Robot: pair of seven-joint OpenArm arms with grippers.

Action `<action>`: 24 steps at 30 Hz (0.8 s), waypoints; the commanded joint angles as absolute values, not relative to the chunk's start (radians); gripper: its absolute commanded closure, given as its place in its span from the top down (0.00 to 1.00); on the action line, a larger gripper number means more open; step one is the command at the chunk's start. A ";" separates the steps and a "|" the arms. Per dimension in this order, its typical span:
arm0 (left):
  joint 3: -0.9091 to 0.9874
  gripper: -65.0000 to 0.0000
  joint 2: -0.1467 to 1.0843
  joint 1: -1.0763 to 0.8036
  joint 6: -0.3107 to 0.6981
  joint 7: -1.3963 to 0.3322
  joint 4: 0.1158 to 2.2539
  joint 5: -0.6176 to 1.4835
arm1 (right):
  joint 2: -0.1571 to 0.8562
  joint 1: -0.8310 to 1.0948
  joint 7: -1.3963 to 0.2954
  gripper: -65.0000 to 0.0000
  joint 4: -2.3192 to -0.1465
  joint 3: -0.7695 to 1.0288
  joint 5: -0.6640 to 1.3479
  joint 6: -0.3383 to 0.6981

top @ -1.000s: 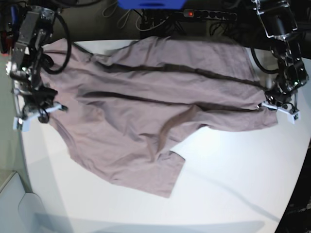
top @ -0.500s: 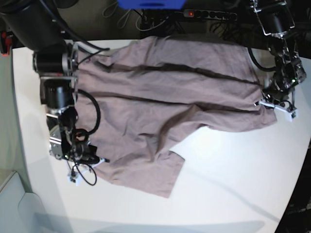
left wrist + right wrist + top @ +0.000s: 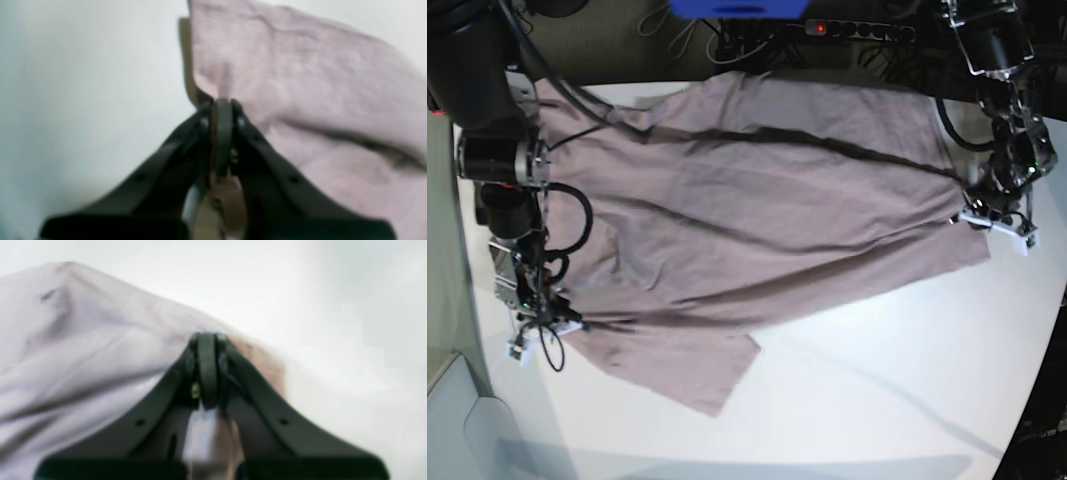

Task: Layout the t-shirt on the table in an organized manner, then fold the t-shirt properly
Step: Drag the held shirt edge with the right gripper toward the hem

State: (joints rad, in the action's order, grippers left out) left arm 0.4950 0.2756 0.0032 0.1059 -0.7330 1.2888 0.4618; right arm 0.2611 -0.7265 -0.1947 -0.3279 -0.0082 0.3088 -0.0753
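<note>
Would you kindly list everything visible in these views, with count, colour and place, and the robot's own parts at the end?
t-shirt: one, dusty mauve, spread wrinkled across the far half of the table, one sleeve lying toward the near edge.
table: one, white, under the shirt, bare along the near side.
power strip: one, black with a red light, behind the table's far edge.
blue object: one, blue, at the top edge beyond the table; cannot tell what it is.
cables: several, dark and pale, on the floor behind the table.
left gripper: one, black, shut on the t-shirt's edge at the base view's right.
right gripper: one, black, shut on the t-shirt's edge at the base view's left.
</note>
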 commanded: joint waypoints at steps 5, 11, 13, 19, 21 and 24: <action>0.493 0.00 0.295 0.048 0.107 -0.716 1.317 0.550 | 0.348 -0.725 -0.183 0.00 -0.340 -0.005 0.302 -0.170; 0.495 0.00 0.292 0.107 0.107 -0.716 1.317 0.564 | 0.358 -0.680 -0.232 0.00 -0.484 -0.004 0.302 -0.170; 0.495 0.00 0.291 0.125 0.107 -0.716 1.317 0.567 | 0.354 -0.653 -0.288 0.00 -0.584 -0.004 0.302 -0.170; 0.444 0.00 0.302 0.153 0.107 -0.711 1.311 0.641 | 0.286 -0.501 -0.529 0.00 -1.000 -0.004 0.303 -0.168; 0.426 0.00 0.302 0.165 0.107 -0.710 1.305 0.636 | 0.239 -0.449 -0.582 0.00 -1.122 -0.005 0.303 -0.168; 0.418 0.00 0.302 0.177 0.107 -0.708 1.280 0.634 | 0.170 -0.398 -0.630 0.00 -1.242 -0.012 0.302 -0.168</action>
State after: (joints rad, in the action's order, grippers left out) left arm 0.4149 0.2844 0.1562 0.1047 -0.7277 1.2675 0.6258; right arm 0.1505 -0.3637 -0.6601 -1.2251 -0.0166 0.3050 -0.1635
